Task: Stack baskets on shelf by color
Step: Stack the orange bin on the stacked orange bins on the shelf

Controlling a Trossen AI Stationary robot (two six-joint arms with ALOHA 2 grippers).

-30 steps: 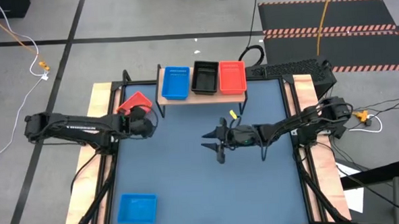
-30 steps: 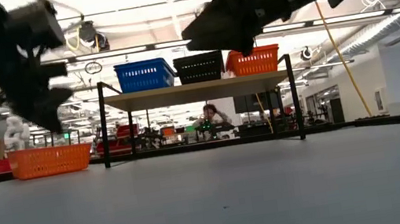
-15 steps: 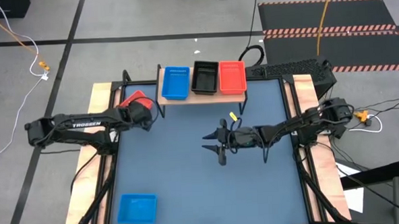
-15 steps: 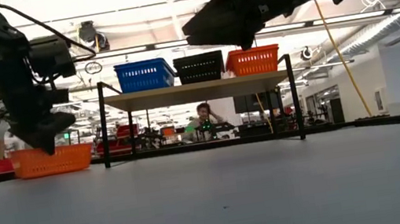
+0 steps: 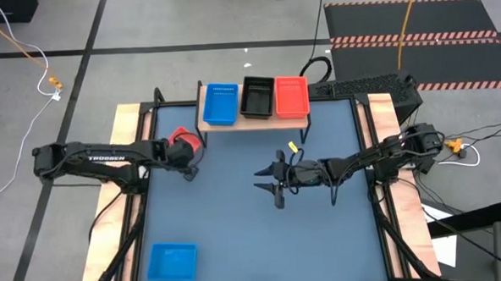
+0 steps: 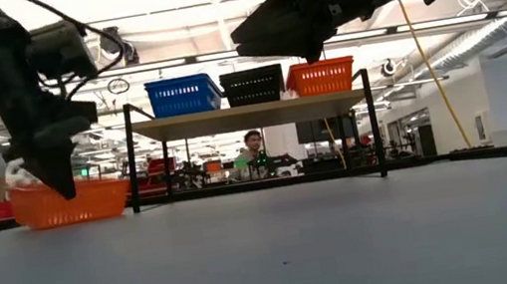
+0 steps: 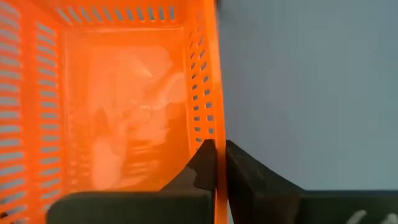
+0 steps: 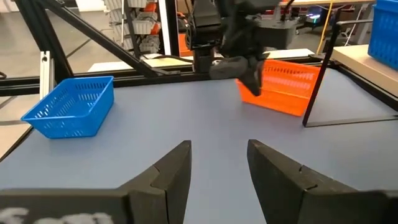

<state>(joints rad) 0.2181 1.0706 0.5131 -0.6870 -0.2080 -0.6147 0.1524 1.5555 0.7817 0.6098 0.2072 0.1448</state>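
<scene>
The left claw [image 5: 186, 150] is sitting at about ten o'clock on the desk [image 5: 237, 217], clamped on one wall of a red basket [image 5: 183, 139]. In the left wrist view its two dark fingers [image 7: 239, 177] are pressing together on that perforated orange-red wall [image 7: 205, 93], one inside the basket and one outside. From the low view the basket [image 6: 71, 201] is sitting at the desk's surface level, just left of the shelf's legs; whether it is touching the surface is hard to tell.

The shelf [image 5: 254, 122] is standing at twelve o'clock, carrying a blue basket [image 5: 221, 104], a black basket [image 5: 258, 97] and another red basket [image 5: 292, 97] side by side. One more blue basket [image 5: 172, 261] is lying alone at about seven o'clock, well apart from everything else.

The right claw [image 5: 273, 180] is hovering near the desk's centre, above the surface, with its fingers [image 8: 280, 171] spread apart and holding nothing.
</scene>
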